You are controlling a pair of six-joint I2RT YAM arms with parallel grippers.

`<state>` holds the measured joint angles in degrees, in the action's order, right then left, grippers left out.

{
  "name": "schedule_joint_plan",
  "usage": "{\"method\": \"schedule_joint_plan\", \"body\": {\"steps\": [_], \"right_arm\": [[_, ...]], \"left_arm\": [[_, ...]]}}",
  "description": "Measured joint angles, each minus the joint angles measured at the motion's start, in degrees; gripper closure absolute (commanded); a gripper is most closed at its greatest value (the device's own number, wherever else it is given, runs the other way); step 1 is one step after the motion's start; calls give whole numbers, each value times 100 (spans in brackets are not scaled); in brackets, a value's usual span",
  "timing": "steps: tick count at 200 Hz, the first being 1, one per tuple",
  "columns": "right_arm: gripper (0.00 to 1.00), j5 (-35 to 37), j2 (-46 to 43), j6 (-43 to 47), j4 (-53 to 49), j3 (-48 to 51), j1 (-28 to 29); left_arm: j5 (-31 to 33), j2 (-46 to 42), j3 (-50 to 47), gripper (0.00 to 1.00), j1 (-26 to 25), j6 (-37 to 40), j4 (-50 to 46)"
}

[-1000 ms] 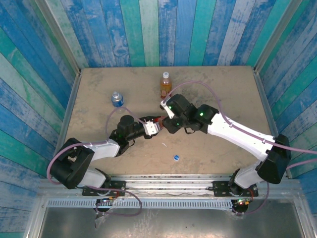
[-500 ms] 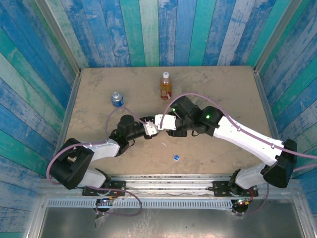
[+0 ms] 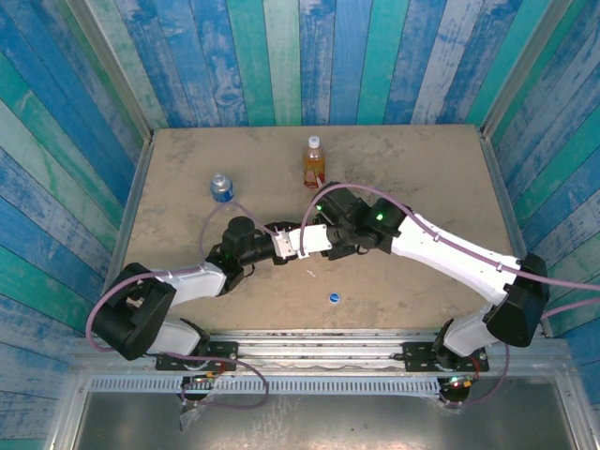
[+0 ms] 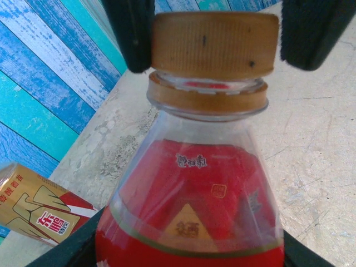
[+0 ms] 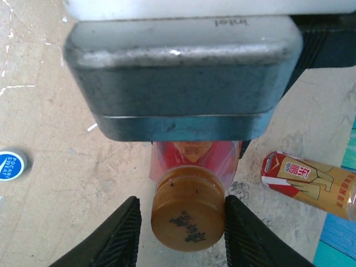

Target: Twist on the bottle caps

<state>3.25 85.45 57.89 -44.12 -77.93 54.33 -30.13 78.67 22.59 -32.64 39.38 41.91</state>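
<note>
Overhead, the left gripper (image 3: 287, 242) and right gripper (image 3: 296, 240) meet mid-table. From the left wrist, the left jaws are clamped low on the red bottle (image 4: 189, 189). The cap (image 4: 214, 44) sits on its neck with thread showing below, so it looks loose. From the right wrist, the right fingers (image 5: 119, 239) flank the cap, but I cannot tell whether they grip it. An off-centre squeeze could tip the cap and cross-thread it, or the bottle could spin in the left jaws.

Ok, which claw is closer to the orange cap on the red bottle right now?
Right. The right claw straddles the orange cap, with a finger close on each side. The left claw is shut on the red bottle at its body, further down from the cap.
</note>
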Motion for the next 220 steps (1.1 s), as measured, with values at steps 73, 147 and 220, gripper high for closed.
{"method": "schedule_joint_plan", "body": {"steps": [73,147,220], "right_arm": [[100,57,-302,-2033,584,463,0],[57,-17,-675,-7790,1303,1064,-52],[43,-306,-1231,-2693,737,990,-120]], "left_arm": [[-22,0,11,48,-4,7,-15],[4,0,17,48,-7,-59,0],[4,0,17,48,-9,-57,2]]}}
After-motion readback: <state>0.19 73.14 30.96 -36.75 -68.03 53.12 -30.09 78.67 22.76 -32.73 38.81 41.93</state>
